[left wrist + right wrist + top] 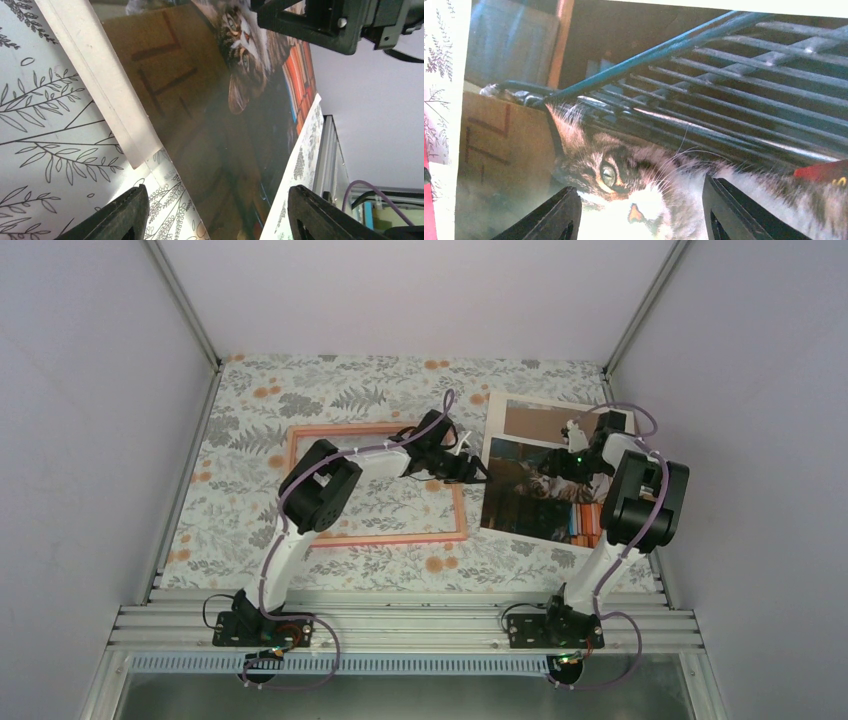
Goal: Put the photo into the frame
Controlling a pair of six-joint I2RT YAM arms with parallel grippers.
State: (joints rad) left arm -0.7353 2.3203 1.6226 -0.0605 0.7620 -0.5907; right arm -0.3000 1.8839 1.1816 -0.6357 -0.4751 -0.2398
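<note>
Left gripper [217, 196] and right gripper [640, 190] both hang open over the photo [522, 505], lying flat just right of the frame [380, 538], so I'd say pickup's next: pinch an edge, lift, carry it left.

The top view looks down from behind; both wrist views sit close above the photo [520, 505].

A leaf-and-flower patterned cloth [330, 380] lies spread flat, a cat photo [535, 422] on its far right part.
</note>
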